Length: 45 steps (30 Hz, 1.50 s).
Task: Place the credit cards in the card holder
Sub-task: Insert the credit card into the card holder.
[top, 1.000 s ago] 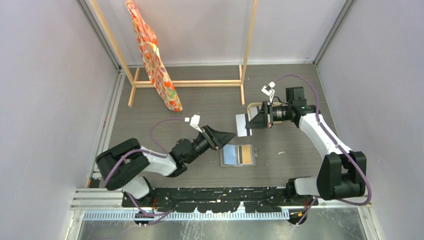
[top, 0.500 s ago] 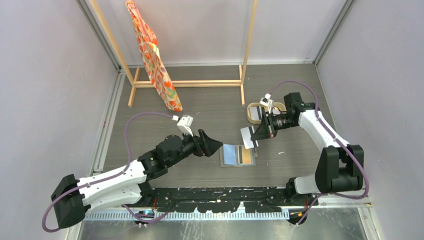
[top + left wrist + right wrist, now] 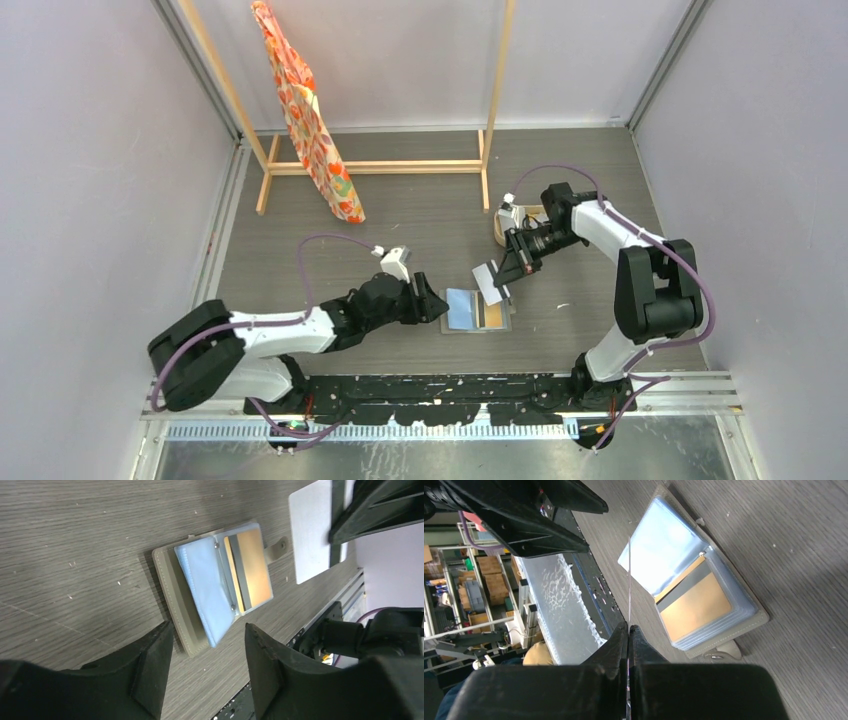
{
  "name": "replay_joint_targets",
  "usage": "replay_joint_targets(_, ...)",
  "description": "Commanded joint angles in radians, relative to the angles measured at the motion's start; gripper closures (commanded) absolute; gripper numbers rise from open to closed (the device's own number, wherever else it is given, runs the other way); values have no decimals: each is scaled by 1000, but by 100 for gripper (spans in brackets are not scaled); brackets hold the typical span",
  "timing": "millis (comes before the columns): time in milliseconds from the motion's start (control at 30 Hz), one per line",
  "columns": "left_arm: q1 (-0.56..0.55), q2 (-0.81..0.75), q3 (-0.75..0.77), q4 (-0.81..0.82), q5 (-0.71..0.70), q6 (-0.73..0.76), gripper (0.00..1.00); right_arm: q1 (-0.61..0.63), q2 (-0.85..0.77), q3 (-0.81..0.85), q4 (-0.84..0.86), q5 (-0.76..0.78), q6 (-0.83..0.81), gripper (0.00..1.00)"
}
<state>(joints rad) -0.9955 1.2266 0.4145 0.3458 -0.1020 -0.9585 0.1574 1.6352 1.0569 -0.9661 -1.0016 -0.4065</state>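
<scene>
While right tool [image 3: 628,629] pinches card [image 3: 312,530], holder [image 3: 172,595] open.

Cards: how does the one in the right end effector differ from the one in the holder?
The held card is pinched in the right end effector above the table; the stored card lies flat in the open card holder. The held card shows a pale face with a dark stripe; the stored card shows orange-gold with a dark stripe. Both are thin rectangles of similar size.
</scene>
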Motion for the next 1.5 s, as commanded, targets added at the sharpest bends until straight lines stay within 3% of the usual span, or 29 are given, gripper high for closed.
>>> replay_joint_targets(0,-1,82,74,103,22,-22,48,8,-20,29,-30,45,-16,99)
replay_joint_targets(333,-2,189,145,48,9,-38,58,19,4,39,-35,52,-20,99)
replay_joint_targets(633,-2,226,193,-38,-21,-39,60,54,65,68,-71,59,-40,99)
replay_joint_targets(1000,-1,286,191,-5,16,-73,63,58,95,79,-72,66,-33,99)
replay_joint_targets(1200,-2,297,196,10,26,-76,73,61,104,81,-73,62,-32,99)
replay_joint_targets(1467,-1,346,191,69,22,-118,76,61,103,80,-75,52,-34,99)
